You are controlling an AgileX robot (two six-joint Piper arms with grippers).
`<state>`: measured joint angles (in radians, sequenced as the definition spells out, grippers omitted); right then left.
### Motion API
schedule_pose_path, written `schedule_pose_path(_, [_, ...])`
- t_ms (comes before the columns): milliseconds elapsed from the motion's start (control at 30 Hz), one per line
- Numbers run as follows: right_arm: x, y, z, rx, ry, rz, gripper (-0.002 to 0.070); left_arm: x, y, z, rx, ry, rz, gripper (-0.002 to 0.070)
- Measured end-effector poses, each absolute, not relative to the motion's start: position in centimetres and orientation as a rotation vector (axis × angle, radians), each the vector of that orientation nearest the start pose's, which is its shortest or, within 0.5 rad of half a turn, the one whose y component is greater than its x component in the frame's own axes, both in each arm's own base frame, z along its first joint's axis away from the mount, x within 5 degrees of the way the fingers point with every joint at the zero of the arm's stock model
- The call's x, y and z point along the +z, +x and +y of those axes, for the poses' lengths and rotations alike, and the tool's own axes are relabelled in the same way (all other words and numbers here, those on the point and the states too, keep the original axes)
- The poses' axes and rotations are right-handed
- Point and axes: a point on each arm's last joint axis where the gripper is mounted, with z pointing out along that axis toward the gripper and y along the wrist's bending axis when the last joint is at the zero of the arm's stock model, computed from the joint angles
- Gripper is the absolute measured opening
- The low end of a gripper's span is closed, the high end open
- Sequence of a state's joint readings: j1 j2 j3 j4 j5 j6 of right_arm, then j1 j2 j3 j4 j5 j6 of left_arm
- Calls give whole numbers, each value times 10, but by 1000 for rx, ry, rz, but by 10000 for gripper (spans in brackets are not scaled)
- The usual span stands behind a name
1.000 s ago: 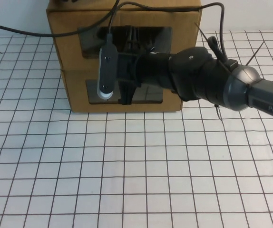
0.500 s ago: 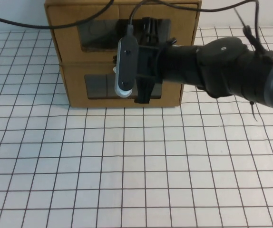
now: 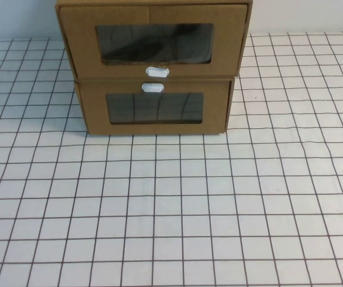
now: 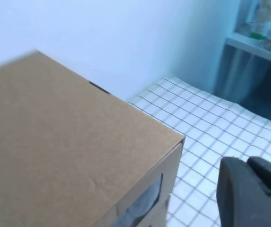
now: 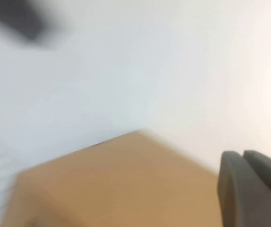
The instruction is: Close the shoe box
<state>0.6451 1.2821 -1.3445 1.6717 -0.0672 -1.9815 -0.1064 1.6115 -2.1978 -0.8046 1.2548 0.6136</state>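
Where stacked on matching box [image 3: 153, 110], upper centre over gridded worktop [image 3: 171, 209]: shoe box [image 3: 153, 42] shut flush. Left tool [image 4: 253, 194] and right tool [image 5: 251, 189] near box top; width cannot be told.

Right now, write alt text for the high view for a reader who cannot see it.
Two stacked brown cardboard drawer boxes stand at the far edge of a white gridded table. The upper shoe box sits flush, its white pull tab below its window. Neither the left gripper nor the right gripper appears in this view.

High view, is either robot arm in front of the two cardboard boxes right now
No: the upper shoe box and the lower box stand unobstructed, with neither the left gripper nor the right gripper in the high view.
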Motion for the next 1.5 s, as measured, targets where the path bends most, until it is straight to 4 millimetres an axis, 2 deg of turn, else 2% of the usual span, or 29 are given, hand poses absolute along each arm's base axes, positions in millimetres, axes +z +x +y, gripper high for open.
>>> schedule_pose_path(67, [492,222,148,161,-506,1292,-13,565,255,-86,-546,826,1738,-2])
schedule_pose_path(133, [503,211,126,-5,-469,1283,-14,580,224,-77,-457,789,1726,-2])
schedule_pose_path(200, [508,203,103,-245,-447,1307,-13,590,199,-69,-381,740,1717,-2])
schedule_pose_path(300, [506,198,75,-592,-431,1402,-13,597,162,-58,-292,674,1714,-2])
schedule_pose_path(367, [501,195,63,-759,-440,1464,-13,593,142,-52,-256,651,1731,-2])
schedule_pose_path(500, [491,181,50,-840,-483,1482,-13,566,115,-47,-242,641,1808,-2])
schedule_pose_path(667, [467,152,39,-770,-592,1393,-13,514,94,-43,-256,595,1880,-2])
schedule_pose_path(767, [454,130,39,-586,-621,1288,-13,480,78,-39,-258,537,1864,-2])
schedule_pose_path(933, [429,101,32,-191,-471,1272,-13,413,58,-33,-262,424,1814,-2])
schedule_pose_path(1100, [399,89,50,118,-560,1236,-14,342,46,-30,-313,316,1770,-3])
schedule_pose_path(1233, [382,86,63,242,-648,1230,-14,297,45,-27,-328,231,1736,-2])
schedule_pose_path(1333, [372,87,68,243,-707,1232,-14,272,49,-26,-347,177,1763,-2])
schedule_pose_path(1500, [350,100,78,111,-863,1254,-13,263,51,-26,-368,137,1782,-2])
